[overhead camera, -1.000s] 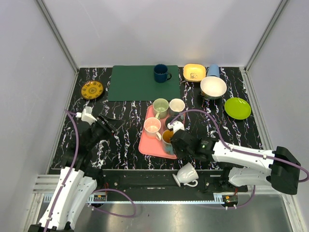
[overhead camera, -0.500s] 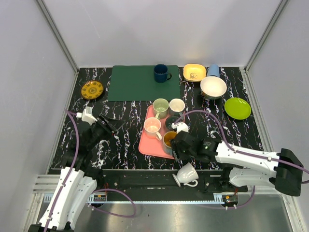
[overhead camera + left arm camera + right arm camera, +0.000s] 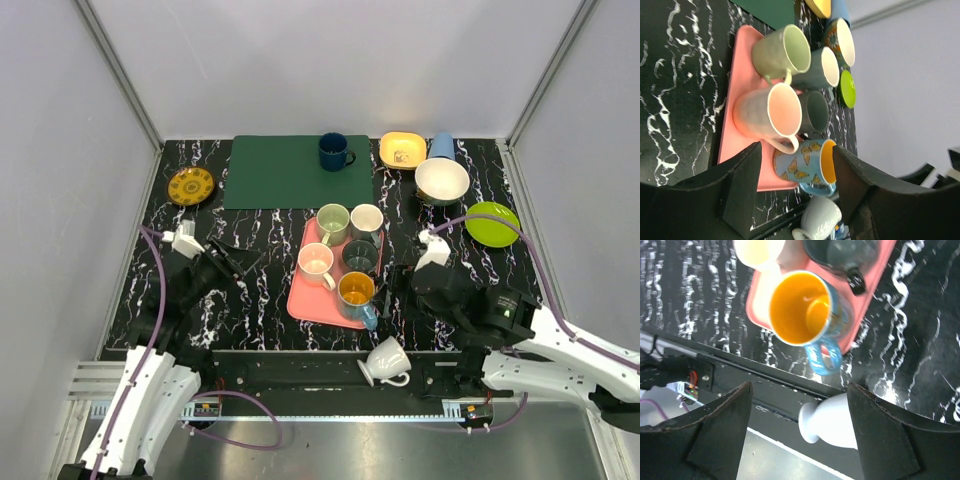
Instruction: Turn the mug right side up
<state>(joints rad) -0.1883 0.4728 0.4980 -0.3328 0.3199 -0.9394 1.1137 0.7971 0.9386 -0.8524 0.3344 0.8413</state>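
Pink tray [image 3: 306, 300] sits at the centre of the top view, carrying five mugs. The butterfly mug [image 3: 356, 291] stands upright at the tray's lower right corner, orange inside showing, blue handle toward the bottom of the frame. The right gripper [image 3: 397, 292] is just to its right, not touching. The left gripper [image 3: 238, 262] is well left of the tray. A white cup [image 3: 385, 362] lies on the rail below.

In the left wrist view, the left gripper [image 3: 795, 150] has its fingers spread wide and holds nothing. The butterfly mug [image 3: 805, 167] shows between them at lower centre, beside a pink mug [image 3: 765, 112].

In the right wrist view, the right gripper [image 3: 799, 387] is spread wide and empty. The butterfly mug [image 3: 800, 307] stands on the tray [image 3: 855, 315] at upper centre, and the white cup [image 3: 832, 425] is below.
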